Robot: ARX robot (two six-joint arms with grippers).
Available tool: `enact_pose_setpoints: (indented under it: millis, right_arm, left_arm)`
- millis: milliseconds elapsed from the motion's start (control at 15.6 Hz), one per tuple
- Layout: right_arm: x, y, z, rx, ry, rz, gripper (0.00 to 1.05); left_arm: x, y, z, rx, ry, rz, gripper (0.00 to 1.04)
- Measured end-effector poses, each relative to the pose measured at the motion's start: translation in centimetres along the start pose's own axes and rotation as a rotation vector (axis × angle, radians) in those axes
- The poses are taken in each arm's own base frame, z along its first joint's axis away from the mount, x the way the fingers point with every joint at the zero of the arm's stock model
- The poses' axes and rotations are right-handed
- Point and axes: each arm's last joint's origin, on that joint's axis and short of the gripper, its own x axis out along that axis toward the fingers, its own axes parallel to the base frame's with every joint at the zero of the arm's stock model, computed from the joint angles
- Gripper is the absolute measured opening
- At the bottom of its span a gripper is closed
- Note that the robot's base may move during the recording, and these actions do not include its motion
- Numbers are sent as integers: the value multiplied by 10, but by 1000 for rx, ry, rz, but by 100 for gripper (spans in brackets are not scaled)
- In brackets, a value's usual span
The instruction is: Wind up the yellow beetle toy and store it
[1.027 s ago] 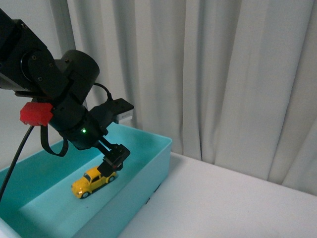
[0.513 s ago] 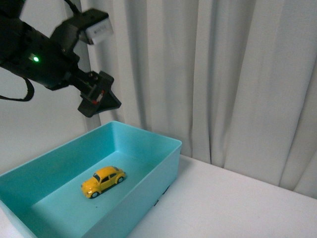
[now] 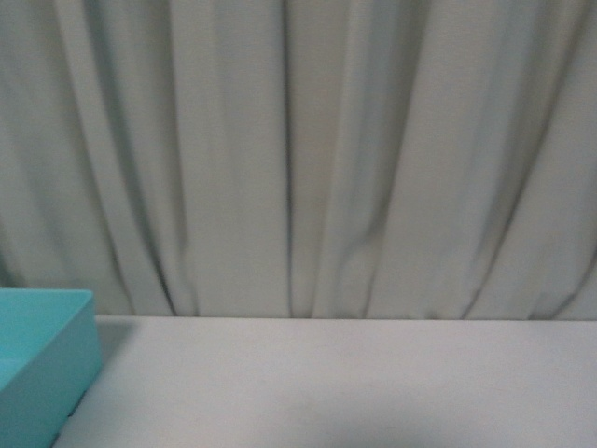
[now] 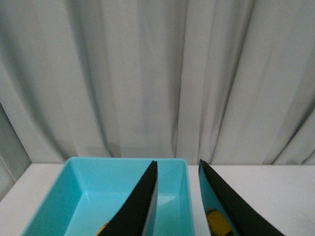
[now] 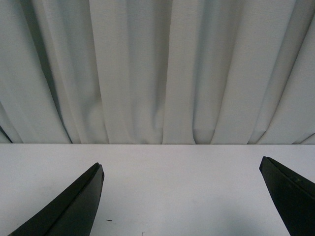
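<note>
Holding nothing; one yellow beetle toy [image 4: 219, 222], one bin [image 4: 98, 183]

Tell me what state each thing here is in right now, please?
Turquoise plastic bin: upright, open-topped.
Small glossy yellow beetle toy car: lying inside the bin, mostly hidden behind the left pincer.
Left pincer: open, empty, above the bin.
Right pincer: wide open, empty.

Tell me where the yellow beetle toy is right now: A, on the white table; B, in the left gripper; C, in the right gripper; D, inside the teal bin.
D: the left wrist view shows bits of the yellow beetle toy on the floor of the teal bin, beyond the left gripper, which holds nothing; the right gripper spans only bare table.
</note>
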Motion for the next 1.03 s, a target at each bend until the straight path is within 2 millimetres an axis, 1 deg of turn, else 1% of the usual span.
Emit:
enact_pose_setpoints:
  millis: [128, 193, 321, 385, 449, 513, 706, 899, 963, 1027]
  right_arm:
    - [0, 0, 0, 0, 0, 0, 98]
    - [0, 0, 0, 0, 0, 0, 98]
    - [0, 0, 0, 0, 0, 0, 98]
    - [0, 0, 0, 0, 0, 0, 98]
    - [0, 0, 0, 0, 0, 0, 98]
    - [0, 0, 0, 0, 0, 0, 98]
    - [0, 0, 0, 0, 0, 0, 98]
    - [0, 0, 0, 0, 0, 0, 98]
    - [0, 0, 0, 0, 0, 0, 98]
    - [0, 0, 0, 0, 0, 0, 98]
  left_arm:
    - [-8, -7, -13, -10, -2, -4, 5]
    - [-11, -9, -16, -16, -11, 0, 2]
    - [-17, -14, -26, -17, -4, 16, 2]
    - [-20, -22, -31, -18, -3, -4, 2]
    - [-22, -24, -34, -17, -6, -20, 2]
    - [-25, -23, -36, -18, -8, 3, 2]
    - [-31, -23, -45, -18, -2, 2, 2]
    - [-35, -23, -48, -18, -11, 2, 2]
    - [-36, -23, -52, -18, -32, 2, 2]
    - [-38, -23, -57, -19, -7, 2, 2]
